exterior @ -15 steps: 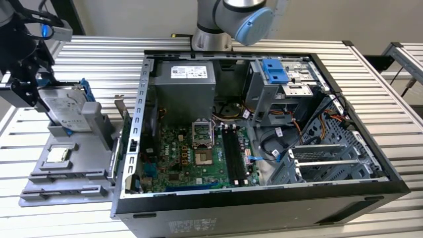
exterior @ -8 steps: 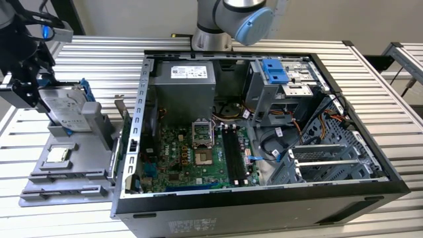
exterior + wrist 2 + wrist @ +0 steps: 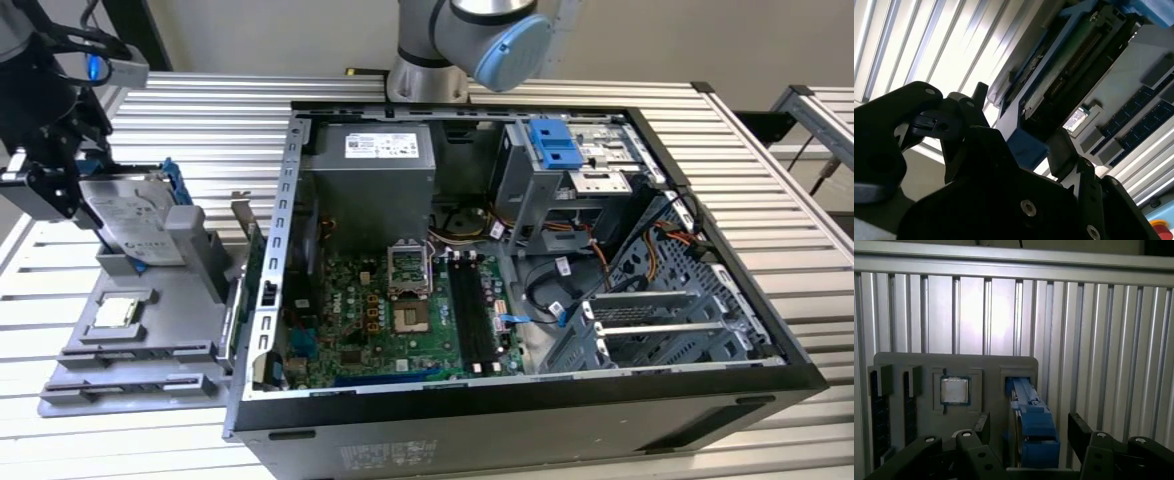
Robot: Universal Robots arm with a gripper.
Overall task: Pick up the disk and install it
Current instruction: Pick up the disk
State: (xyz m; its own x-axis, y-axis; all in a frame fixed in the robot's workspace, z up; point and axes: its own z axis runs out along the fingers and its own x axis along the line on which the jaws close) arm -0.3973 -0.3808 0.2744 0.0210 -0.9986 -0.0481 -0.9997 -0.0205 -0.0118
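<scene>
Tool (image 3: 1030, 422) open, by our reading: in the first wrist view its fingers (image 3: 1080, 432) stand either side of the upper end of the disk (image 3: 1024, 395), with a dark gap showing at each side. Straddling, not clamping.

Disk location: standing in a slot at one end of a grey tray (image 3: 147, 375). Tray lies on the slatted surface (image 3: 200, 100), near the surface's edge at the exterior view's left, just beside the open case (image 3: 534, 420). Chip (image 3: 116, 312) sits in its own pocket of the tray, apart from the disk. Disk not yet lifted; nothing of the install shows as done.

Orientation: disk leans in its slot, not upright. Labelled face turned up and toward the exterior camera. We judge the long axis to run from the slot up toward the tool, tilted off vertical; the blue carrier (image 3: 1036, 440) rail follows that line in the first wrist view. Second wrist view shows what looks like a green board and a connector row on one face.

Handling, our judgement: metal body, stiff, dense for its size. Faces smooth, so likely to slip under a light grip. Carrier is plastic and may flex a little. Shock-sensitive; board and connector are the weak parts. Best hold looks to be across the thin dimension at the free upper end, on the flat faces near the carrier, clear of the connector.
</scene>
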